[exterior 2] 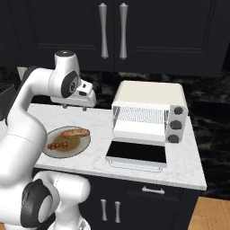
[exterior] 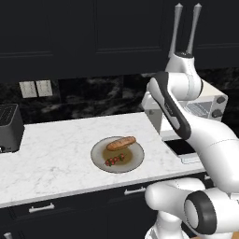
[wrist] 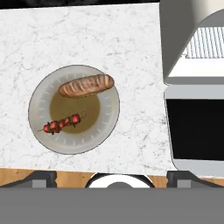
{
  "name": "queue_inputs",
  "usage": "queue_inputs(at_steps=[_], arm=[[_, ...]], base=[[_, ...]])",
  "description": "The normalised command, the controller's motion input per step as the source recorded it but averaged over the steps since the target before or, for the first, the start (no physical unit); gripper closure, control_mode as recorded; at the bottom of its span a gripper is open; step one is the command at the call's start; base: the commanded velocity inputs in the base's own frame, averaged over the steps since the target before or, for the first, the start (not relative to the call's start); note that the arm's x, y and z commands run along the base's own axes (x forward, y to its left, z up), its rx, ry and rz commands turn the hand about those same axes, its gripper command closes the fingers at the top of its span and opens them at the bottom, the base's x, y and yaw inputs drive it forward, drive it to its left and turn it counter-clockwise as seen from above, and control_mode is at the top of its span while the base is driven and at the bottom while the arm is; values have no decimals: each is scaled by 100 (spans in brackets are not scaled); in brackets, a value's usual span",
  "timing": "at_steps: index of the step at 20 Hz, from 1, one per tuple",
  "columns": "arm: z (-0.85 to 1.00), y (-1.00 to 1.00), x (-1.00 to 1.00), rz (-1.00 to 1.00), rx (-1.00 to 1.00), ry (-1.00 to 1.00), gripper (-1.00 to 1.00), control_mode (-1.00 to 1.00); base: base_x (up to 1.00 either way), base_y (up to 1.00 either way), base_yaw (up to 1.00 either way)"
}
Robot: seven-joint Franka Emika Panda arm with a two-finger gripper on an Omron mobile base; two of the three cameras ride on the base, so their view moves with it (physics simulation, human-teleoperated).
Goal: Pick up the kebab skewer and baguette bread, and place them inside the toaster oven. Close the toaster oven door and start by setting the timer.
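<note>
Plate (wrist: 38, 105) held the baguette (wrist: 86, 85) and skewer (wrist: 62, 123), left of the open oven (exterior 2: 148, 112); black toaster (exterior: 9, 127) far left. Gripper (exterior 2: 76, 107) fingers looked spread, probably empty.

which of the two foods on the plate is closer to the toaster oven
The stubby orange-brown baguette loaf; it lies on the plate's side toward the cream-white toaster oven, while the small dark-red kebab skewer lies on the far side.

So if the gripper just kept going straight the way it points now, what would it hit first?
Most likely the plate or the food on it. The open gripper points down at the counter, with the baguette bread and kebab skewer near its line; exact depth is unclear.
</note>
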Motion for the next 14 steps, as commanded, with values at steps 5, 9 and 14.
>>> queue_inputs(at_steps=[5, 9, 14], arm=[[0, 0, 0, 0, 0, 0, -100, 100], [0, 0, 0, 0, 0, 0, -100, 100], [0, 0, 0, 0, 0, 0, -100, -100]], base=[[0, 0, 0], [0, 0, 0], [0, 0, 0]])
